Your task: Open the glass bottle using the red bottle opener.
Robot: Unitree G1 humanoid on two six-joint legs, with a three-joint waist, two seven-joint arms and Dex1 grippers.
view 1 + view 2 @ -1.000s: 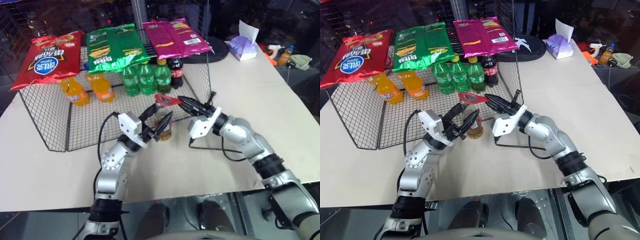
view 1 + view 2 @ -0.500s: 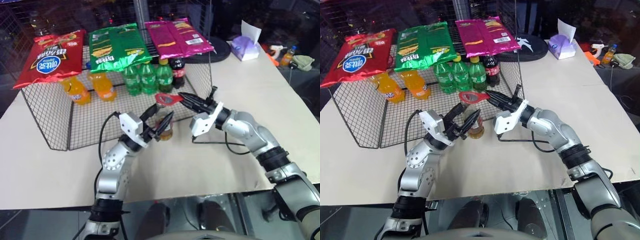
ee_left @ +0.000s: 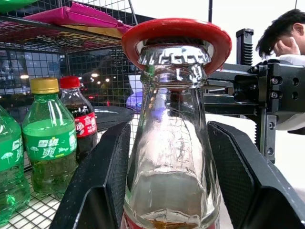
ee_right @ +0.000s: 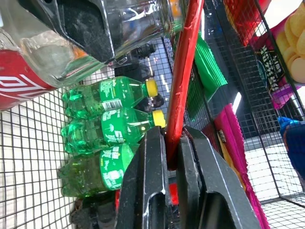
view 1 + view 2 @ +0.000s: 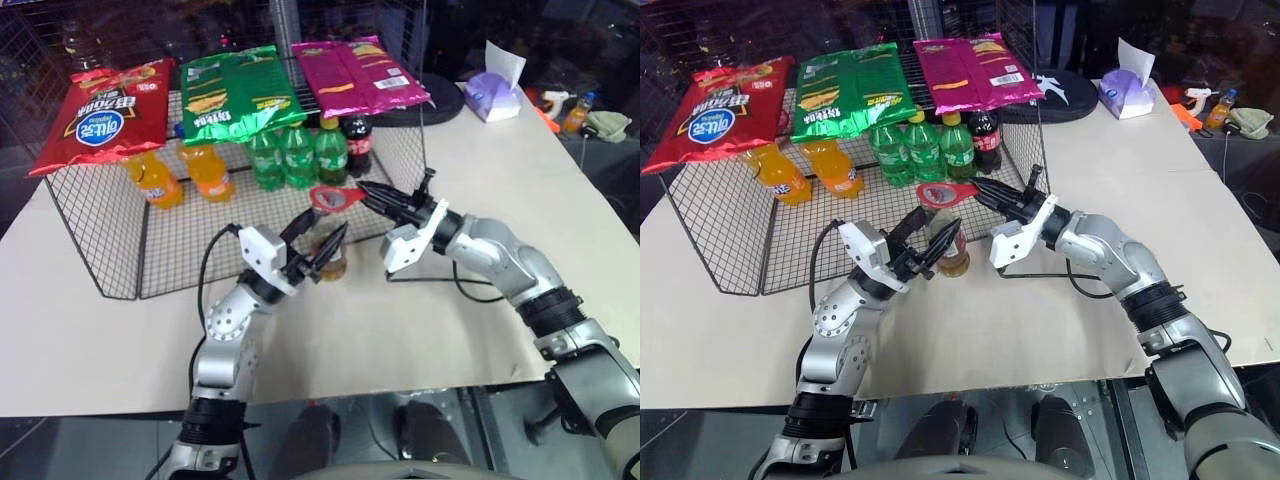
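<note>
1. The red bottle opener [image 3: 177, 29] sits with its ring head looped over the silver crown cap [image 3: 174, 55] of the glass bottle [image 3: 172, 157]; its thin handle runs back into the right gripper [image 4: 172, 152], whose two black fingers are pinched shut on it.
2. The left gripper [image 5: 318, 250] has its fingers set on either side of the bottle's body, holding it upright on the tabletop [image 5: 420, 330] just in front of the wire rack [image 5: 100, 240].
3. The step in hand appears to be the prying itself: the ring is seated, and the cap looks still crimped on.
4. To do it well, the ring's lower lip should catch under the crimped edge on one side while the far edge bears on the cap's top; then the handle end gets levered upward in one steady arc, not jerked.
5. The left gripper's hold matters as much: if it is loose, the bottle could tip or turn, spilling the amber liquid.
6. The handle is slim, so it could slip or twist between the right fingers under load.
7. Behind stand green soda bottles [image 5: 285, 155], a cola bottle [image 5: 357, 143] and orange drinks [image 5: 150, 180] under snack bags [image 5: 235, 95], well apart from the work.
</note>
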